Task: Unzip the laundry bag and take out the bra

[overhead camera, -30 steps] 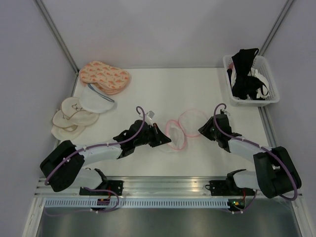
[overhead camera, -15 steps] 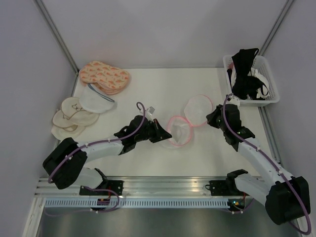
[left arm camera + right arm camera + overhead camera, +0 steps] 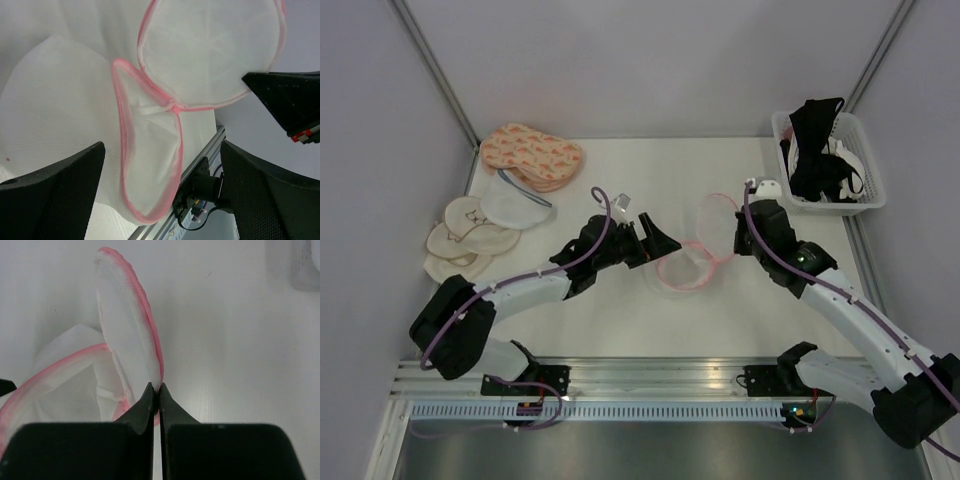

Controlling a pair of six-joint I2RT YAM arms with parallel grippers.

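At the middle of the white tabletop (image 3: 620,180), the small round white mesh laundry bag (image 3: 692,255) with a pink zip rim is seen opened like a clamshell. Its two round halves are joined at one point of the rim. One half is laid low on the tabletop with its opening turned upward; the other half is raised on edge just to its right.

The pink rim of the raised half is pinched by the right tool (image 3: 735,235). Its two dark fingers are pressed together on that rim, as is shown plainly in the right wrist view (image 3: 155,388).

The left tool (image 3: 662,232) is held at the left side of the bag. In the left wrist view its fingers (image 3: 55,195) are spread wide above the bag, and nothing is gripped between them. Whether the mesh is touched by them cannot be told.

The black bra (image 3: 812,130) with thin straps is draped in the white plastic basket (image 3: 868,195) at the far right corner, well apart from the bag, over white padded garments (image 3: 845,160).

Along the far left side, flat peach patterned pads (image 3: 530,155), a white mesh pouch (image 3: 515,203) and cream round pads (image 3: 460,240) are laid.
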